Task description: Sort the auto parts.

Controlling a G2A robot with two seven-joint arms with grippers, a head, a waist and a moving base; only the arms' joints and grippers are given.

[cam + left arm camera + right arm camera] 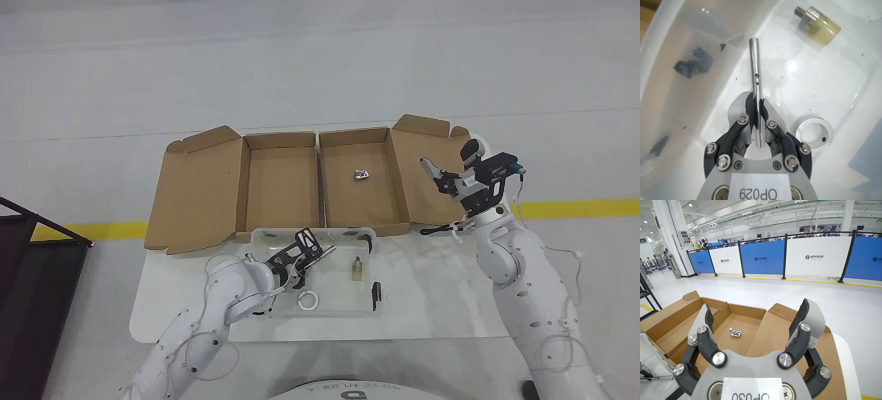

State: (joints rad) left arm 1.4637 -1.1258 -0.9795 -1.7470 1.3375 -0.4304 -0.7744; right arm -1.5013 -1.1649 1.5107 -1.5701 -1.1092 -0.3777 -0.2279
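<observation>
My left gripper (757, 103) is shut on a thin steel rod (756, 75) with two small holes, inside the clear plastic tray (829, 85). In the top view this gripper (305, 248) is over the tray's (262, 240) back left part. An aluminium ring (829, 135) and a yellowish cylinder with a threaded stud (819, 28) lie in the tray. My right gripper (756, 304) is open and holds nothing, hovering over the right flap of the right cardboard box (355, 200); a small metal block (735, 334) lies inside that box.
The left cardboard box (282, 190) stands open beside the right one, behind the tray. A small black part (376, 294) lies by the tray's right edge. A black frame (30, 280) stands off the table's left side.
</observation>
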